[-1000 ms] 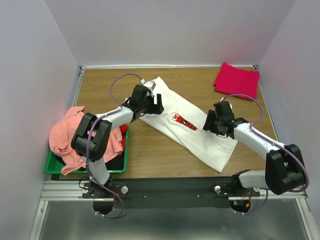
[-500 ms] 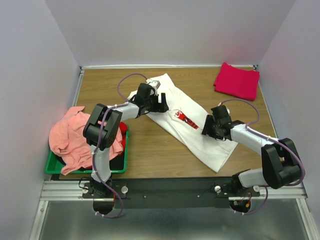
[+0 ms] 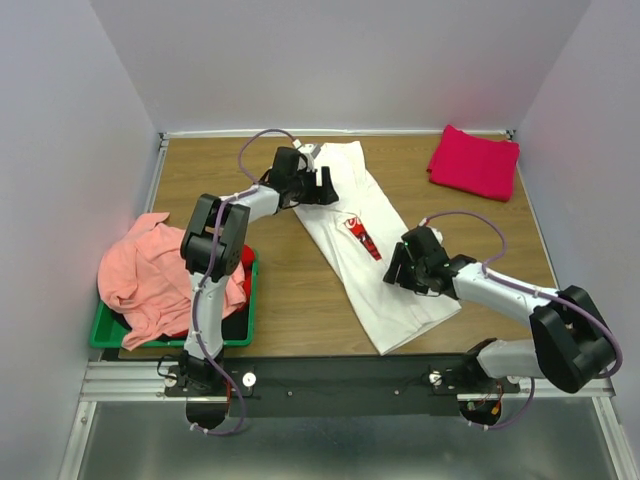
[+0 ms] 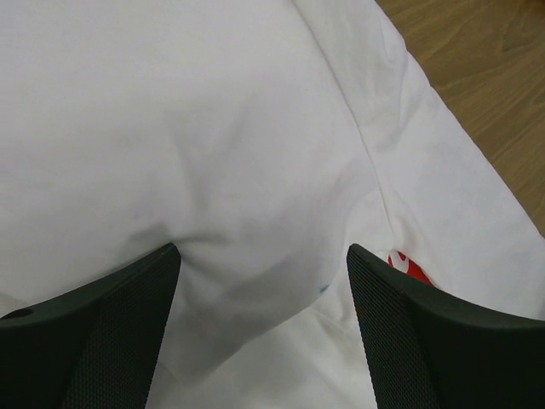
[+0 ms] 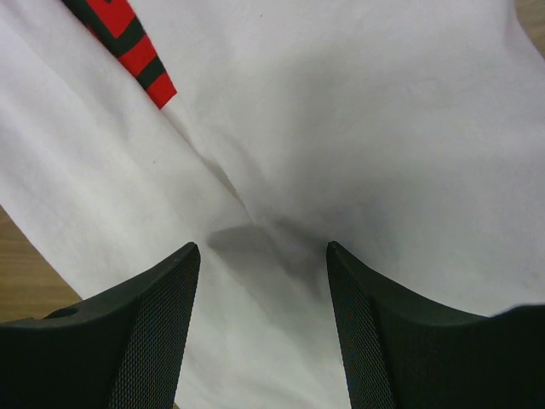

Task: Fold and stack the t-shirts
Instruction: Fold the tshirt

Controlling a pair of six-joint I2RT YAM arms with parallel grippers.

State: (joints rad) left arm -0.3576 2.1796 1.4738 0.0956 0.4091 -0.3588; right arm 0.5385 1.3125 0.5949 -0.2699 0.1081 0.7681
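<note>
I'm mid-fold: the white tee [image 3: 335,215] lies on the desk [image 3: 200,170] as a strip from 12 to 5 o'clock. The left claw [image 3: 324,188] and right claw [image 3: 395,272] press on it, both wide, pinching nothing. Next I should pinch an end and fold across.

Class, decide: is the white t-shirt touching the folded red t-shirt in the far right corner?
Apart. The top view shows bare wooden table between the white t-shirt and the folded red t-shirt.
</note>
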